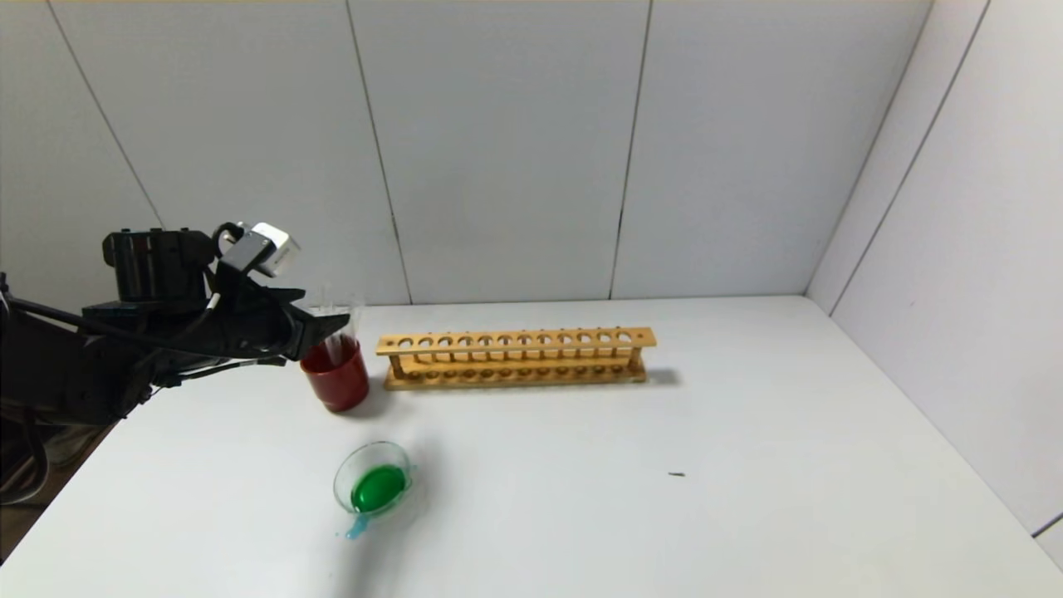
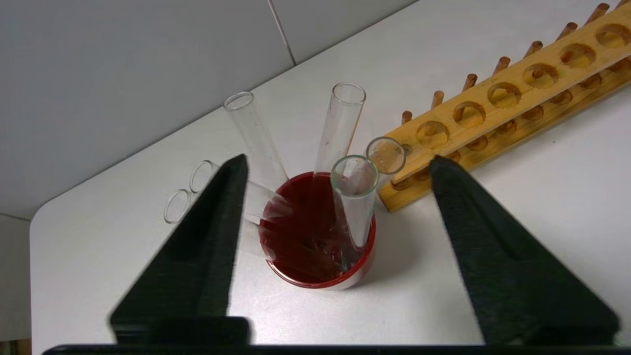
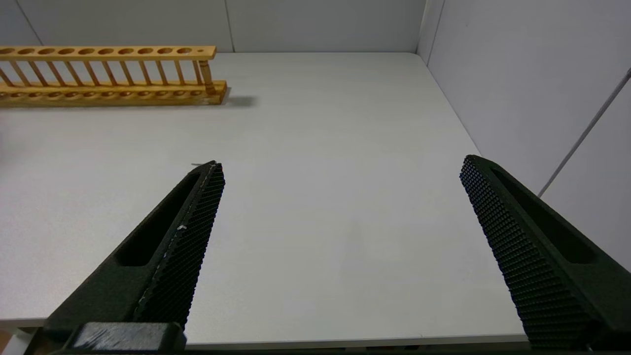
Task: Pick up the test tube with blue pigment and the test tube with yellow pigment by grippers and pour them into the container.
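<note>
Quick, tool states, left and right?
Left tool: open, empty, above the red cup of clear tubes.
Right tool: open, empty, over bare table.

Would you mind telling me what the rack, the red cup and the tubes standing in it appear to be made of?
The rack looks like pale varnished wood, with visible grain and dowel posts. The red cup seems glossy opaque plastic or ceramic; I can't tell which. The tubes look like clear glass, see-through with bright rims.

Cup (image 1: 335,382) left of rack (image 1: 516,357) (not touching)
</note>
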`<state>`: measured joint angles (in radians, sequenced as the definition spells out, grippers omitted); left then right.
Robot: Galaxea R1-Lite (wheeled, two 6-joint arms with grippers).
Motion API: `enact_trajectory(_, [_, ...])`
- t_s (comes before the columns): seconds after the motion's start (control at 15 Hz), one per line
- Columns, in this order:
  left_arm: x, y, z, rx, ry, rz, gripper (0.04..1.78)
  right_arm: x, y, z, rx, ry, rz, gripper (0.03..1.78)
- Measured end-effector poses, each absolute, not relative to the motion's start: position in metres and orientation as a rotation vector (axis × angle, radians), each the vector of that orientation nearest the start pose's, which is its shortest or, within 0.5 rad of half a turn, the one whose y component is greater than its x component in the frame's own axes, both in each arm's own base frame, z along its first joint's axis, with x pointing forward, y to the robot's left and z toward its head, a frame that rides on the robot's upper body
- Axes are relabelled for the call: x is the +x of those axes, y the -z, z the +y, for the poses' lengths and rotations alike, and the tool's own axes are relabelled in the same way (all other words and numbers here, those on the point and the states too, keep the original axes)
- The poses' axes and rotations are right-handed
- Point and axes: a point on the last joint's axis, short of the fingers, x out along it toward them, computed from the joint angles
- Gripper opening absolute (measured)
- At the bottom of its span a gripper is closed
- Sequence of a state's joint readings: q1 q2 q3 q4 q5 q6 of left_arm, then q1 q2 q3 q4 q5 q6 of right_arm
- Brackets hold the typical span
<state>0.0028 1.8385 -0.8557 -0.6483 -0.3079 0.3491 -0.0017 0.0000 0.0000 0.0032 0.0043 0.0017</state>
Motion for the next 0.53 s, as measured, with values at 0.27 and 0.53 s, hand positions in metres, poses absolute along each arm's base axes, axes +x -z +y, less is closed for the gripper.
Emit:
enact_trajectory(0.27, [0.3336,-0.1516,-0.0059,0.289,0.357,0.28,1.71,-0.0228,-0.0752,0.0001,0.001,-0.003,0.003,1.75])
enact_trajectory(0.53, [0.3322,-0.1561,-0.0059,0.292,0.355,0.265,1.75,-0.0228,-0.0752,0.0001,0.001,-0.003,0.003,1.75])
